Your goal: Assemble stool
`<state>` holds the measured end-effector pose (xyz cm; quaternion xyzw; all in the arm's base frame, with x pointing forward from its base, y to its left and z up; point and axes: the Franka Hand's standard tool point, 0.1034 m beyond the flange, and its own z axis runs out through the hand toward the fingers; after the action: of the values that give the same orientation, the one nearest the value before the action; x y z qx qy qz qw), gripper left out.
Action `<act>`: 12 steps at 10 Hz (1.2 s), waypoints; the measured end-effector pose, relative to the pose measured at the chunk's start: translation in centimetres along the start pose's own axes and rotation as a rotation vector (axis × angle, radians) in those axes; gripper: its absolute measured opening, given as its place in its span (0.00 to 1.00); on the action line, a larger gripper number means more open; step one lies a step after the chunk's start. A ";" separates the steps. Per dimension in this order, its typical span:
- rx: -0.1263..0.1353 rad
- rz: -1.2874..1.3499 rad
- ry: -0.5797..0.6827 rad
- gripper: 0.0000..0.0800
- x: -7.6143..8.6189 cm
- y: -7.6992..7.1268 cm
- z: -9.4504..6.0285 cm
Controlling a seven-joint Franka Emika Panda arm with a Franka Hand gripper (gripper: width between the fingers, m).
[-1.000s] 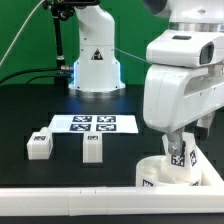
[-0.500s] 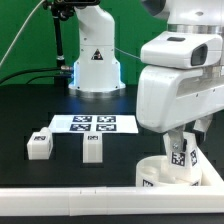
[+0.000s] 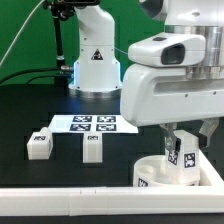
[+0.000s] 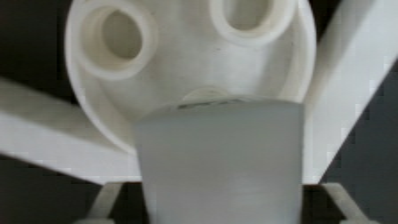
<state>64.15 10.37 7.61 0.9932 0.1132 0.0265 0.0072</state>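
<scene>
The round white seat disc (image 3: 155, 176) lies at the front, on the exterior view's right. My gripper (image 3: 180, 152) is shut on a white stool leg (image 3: 179, 160) with a marker tag and holds it upright on the seat. In the wrist view the leg (image 4: 226, 150) fills the middle between my two fingers (image 4: 114, 203). Its far end meets the seat disc (image 4: 178, 70), which shows two round sockets beyond it. Two more tagged legs lie loose on the black table, one blocky (image 3: 39, 144) and one longer (image 3: 92, 146), on the exterior view's left.
The marker board (image 3: 92, 124) lies flat at the table's middle. A long white border rail (image 3: 70, 204) runs along the front edge. The robot base (image 3: 95, 60) stands behind, with cables on the exterior view's left.
The arm's white wrist housing has turned nearly in place. The held leg stays at the same spot on the seat. The loose legs have not moved.
</scene>
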 end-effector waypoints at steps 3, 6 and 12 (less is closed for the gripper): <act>0.037 0.476 0.015 0.43 0.2 -0.2 0.1; 0.042 0.798 -0.003 0.43 0.3 -0.3 0.1; 0.056 1.311 -0.017 0.43 0.2 -0.4 0.1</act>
<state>64.27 10.84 7.52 0.8563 -0.5151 0.0146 -0.0356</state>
